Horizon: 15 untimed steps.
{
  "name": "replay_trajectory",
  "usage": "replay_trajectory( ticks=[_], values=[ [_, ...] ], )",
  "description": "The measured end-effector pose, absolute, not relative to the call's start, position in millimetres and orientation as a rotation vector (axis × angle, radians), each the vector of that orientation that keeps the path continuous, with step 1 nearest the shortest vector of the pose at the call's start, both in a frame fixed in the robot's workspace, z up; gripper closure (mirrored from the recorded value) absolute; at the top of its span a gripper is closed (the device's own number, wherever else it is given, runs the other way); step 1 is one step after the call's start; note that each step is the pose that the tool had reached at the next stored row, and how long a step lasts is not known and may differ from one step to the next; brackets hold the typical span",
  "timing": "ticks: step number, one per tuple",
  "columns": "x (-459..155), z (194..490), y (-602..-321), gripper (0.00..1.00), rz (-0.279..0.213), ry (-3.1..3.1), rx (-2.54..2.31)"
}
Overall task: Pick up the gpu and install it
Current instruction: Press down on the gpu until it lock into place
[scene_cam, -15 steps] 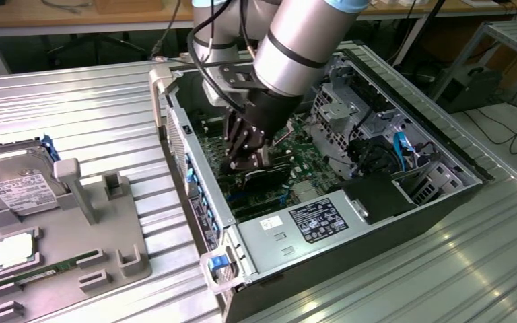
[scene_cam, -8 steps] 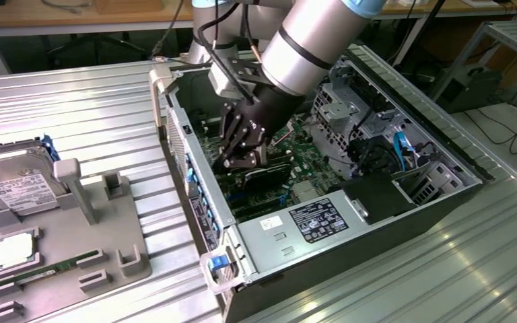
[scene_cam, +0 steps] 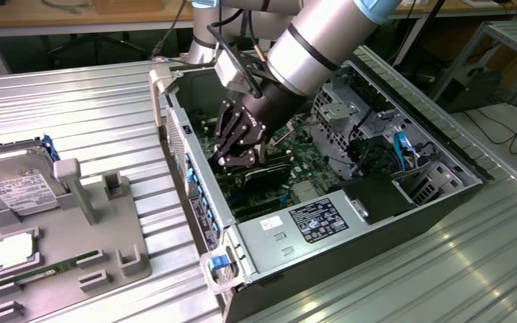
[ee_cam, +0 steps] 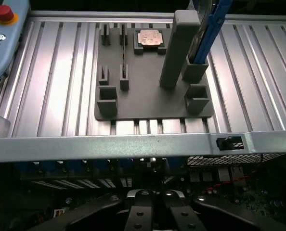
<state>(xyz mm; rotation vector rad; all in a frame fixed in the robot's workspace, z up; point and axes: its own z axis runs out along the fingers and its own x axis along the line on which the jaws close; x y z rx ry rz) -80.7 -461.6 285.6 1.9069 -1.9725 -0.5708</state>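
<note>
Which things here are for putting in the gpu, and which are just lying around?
For the job:
- black gripper, shut, down inside the case
- dark flat gpu card beneath it
- open grey computer case

Lying about:
- silver hard drive
- grey parts holder
- slim green memory stick
- square silver processor chip

The worktop (scene_cam: 88, 128) is a ribbed, silvery metal surface of long parallel slats. On it, toward the exterior view's left, lies a flat grey fixture plate (scene_cam: 70, 259) with raised holders; toward the exterior view's right sits an open computer case (scene_cam: 402, 222) on its side. In the wrist view the same grey fixture plate (ee_cam: 148, 103) rests flat on the slats (ee_cam: 56, 82), just beyond the case's metal rim (ee_cam: 133, 144).
</note>
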Motion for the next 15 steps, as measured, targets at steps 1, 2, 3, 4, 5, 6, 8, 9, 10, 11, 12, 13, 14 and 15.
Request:
replay_trajectory(
  ticks=[1,2,3,4,5,6,8,9,10,11,12,13,14,15],
  values=[
    [-81,286,-462,0.89,-0.572,-1.972,1.906],
    [-81,285,-462,0.89,-0.572,-1.972,1.906],
    [-81,285,-462,0.89,-0.573,-1.971,1.906],
    [-81,285,-462,0.89,-0.573,-1.971,1.905],
    [-81,285,-462,0.89,-0.573,-1.971,1.905],
    [-81,284,-461,0.89,-0.574,-1.971,1.906],
    [-81,282,-462,0.89,-0.573,-1.971,1.905],
    [-80,281,-462,0.89,-0.573,-1.971,1.905],
    [-79,280,-462,0.89,-0.573,-1.971,1.905],
    [-77,280,-462,0.89,-0.574,-1.971,1.906],
    [-74,279,-461,0.89,-0.576,-1.972,1.908],
    [-71,280,-460,0.89,-0.575,-1.972,1.908],
    [-70,280,-460,0.89,-0.573,-1.974,1.909],
    [-70,280,-458,0.89,-0.568,-1.978,1.914]
  ],
)
